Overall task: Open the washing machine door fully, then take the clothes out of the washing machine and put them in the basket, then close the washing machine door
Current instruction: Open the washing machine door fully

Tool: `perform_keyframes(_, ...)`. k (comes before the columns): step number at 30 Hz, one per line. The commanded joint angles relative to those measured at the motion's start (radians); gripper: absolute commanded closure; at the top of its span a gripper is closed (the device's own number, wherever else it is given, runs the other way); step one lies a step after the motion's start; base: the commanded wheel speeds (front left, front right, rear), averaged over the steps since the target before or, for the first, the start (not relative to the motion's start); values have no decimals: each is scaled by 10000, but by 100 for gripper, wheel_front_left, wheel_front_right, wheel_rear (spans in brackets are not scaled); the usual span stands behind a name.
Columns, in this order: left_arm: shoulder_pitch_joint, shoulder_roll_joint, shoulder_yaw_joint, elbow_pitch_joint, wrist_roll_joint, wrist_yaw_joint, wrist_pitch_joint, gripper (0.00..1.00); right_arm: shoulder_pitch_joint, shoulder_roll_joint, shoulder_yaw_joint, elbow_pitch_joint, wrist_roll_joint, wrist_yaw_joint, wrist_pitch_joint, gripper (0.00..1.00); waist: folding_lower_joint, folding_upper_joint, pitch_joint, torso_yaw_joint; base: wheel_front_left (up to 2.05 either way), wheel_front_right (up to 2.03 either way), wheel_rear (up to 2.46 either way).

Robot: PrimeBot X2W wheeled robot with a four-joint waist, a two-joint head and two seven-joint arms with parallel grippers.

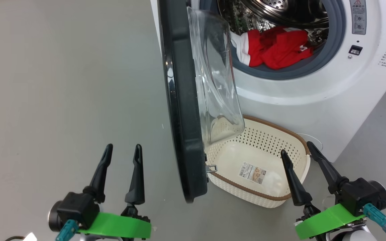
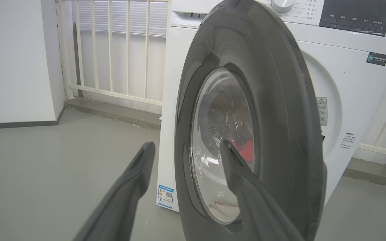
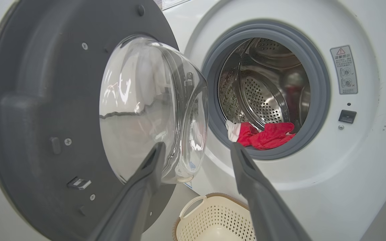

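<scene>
The washing machine stands ahead with its door swung out edge-on toward me, glass bowl facing the drum. Red and white clothes lie at the drum's front lip, on the grey gasket. The cream basket sits empty on the floor below the opening, partly behind the door. My left gripper is open, left of the door, apart from it. My right gripper is open over the basket's right end. In the right wrist view the clothes and the basket both show.
Bare grey floor spreads to the left of the door. In the left wrist view a white railing and a wall stand behind the machine, whose control panel is at the top. The door latch juts out near the basket rim.
</scene>
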Motion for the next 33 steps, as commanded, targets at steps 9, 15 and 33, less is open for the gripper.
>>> perform_keyframes(9, 8, 38, 419, -183, 56, -22, -80, 0, -167, 25, 134, -404, 81, 63, -117, 0, 0, 0, 46, -123, 0, 0, 0)
perform_keyframes(15, -29, 33, 507, -308, -2, 15, -80, 100, -156, 25, 124, -402, 207, 63, -53, 0, 0, 0, 41, -125, 0, 0, 0)
perform_keyframes(33, -890, 29, -275, -2327, 116, -441, 7, 100, -246, 26, 49, -196, 433, 63, -146, 0, 0, 0, -8, -268, 0, 0, 0)
